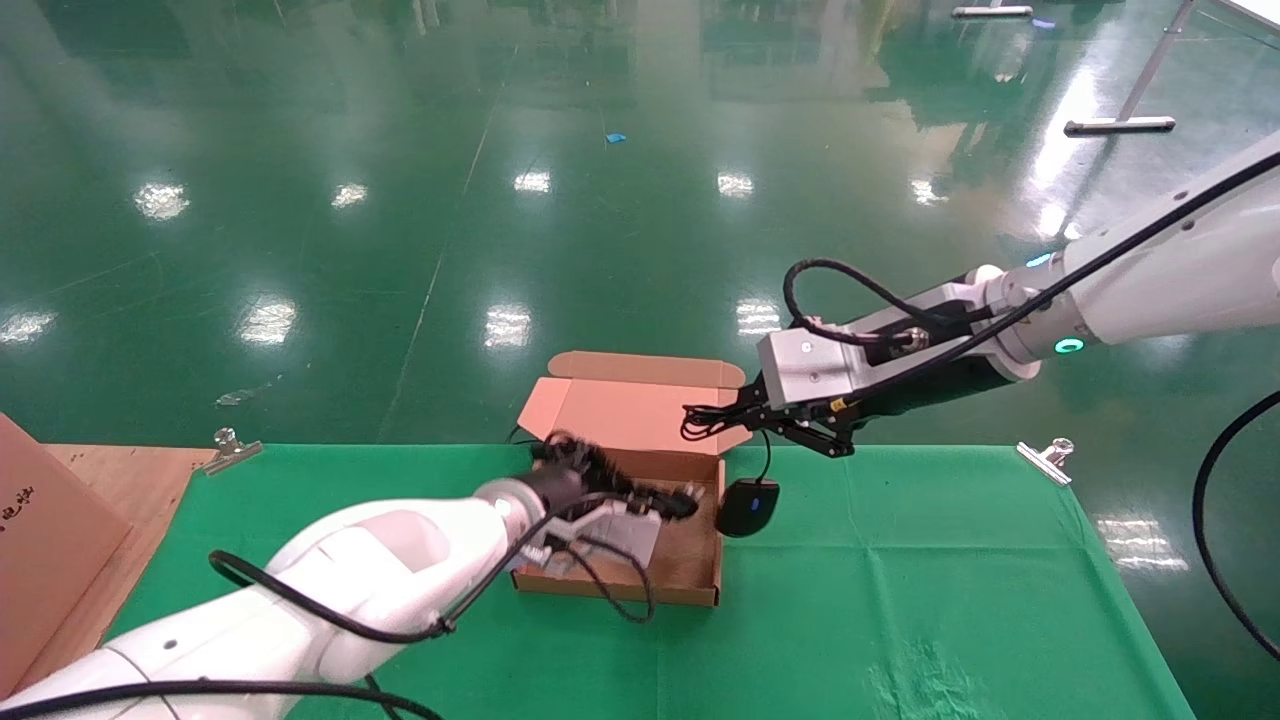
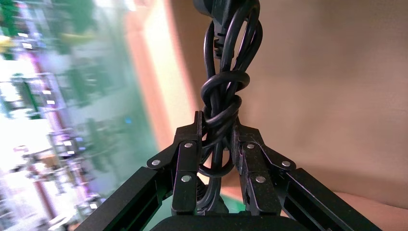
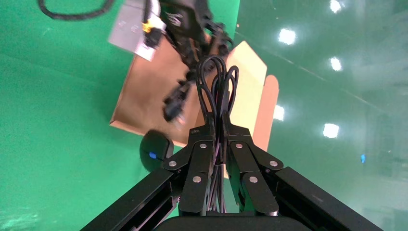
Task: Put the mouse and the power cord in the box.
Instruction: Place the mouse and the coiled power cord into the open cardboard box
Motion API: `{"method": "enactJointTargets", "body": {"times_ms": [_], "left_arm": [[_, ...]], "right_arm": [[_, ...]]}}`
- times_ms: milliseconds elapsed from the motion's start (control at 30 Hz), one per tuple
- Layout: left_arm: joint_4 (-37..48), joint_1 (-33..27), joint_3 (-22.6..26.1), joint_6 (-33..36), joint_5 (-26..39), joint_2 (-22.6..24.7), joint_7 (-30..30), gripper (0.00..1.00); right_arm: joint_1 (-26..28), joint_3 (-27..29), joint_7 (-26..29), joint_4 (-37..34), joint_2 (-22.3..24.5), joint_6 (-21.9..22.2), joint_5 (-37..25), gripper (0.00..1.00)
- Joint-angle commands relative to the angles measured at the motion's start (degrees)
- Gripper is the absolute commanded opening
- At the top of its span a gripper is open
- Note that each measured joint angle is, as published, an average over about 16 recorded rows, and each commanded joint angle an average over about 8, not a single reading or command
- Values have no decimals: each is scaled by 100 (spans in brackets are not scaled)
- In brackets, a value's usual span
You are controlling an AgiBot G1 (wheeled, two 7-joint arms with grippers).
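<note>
A green cloth point(image 1: 900, 600) covers the table; behind lies a glossy green floor point(image 1: 300, 200). The left gripper point(image 1: 680, 500), clamped on the power cord point(image 2: 222, 103), hovers over the box point(image 1: 690, 570). The right gripper point(image 1: 745, 410), at the box's 1 o'clock, pinches the wire point(image 3: 219, 86); the mouse point(image 1: 747, 505) hangs at 3 o'clock.

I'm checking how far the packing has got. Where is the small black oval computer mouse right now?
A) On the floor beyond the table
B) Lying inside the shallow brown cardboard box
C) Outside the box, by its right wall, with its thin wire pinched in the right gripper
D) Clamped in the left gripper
C: the small black oval computer mouse sits outside the shallow brown cardboard box, against its right wall, while the right gripper pinches its bunched thin wire.
</note>
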Motion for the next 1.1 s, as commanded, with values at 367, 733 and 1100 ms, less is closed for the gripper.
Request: {"method": "enactJointTargets", "body": {"times_ms": [367,733,1100], "left_arm": [[-55,-156,557,192,-589,-14,-300,100],[-16,-289,868,2,-1072,-29,-148,100],[-1381,-684,590,288,-2786,-1073,555,100]], "right_arm": [[17,-16,-206,-338,-102,59,-18,0],[94,-30,-246,-478,-209,-37,-22,0],[237,-96,-53,-294,-536,-30,-48,0]]}}
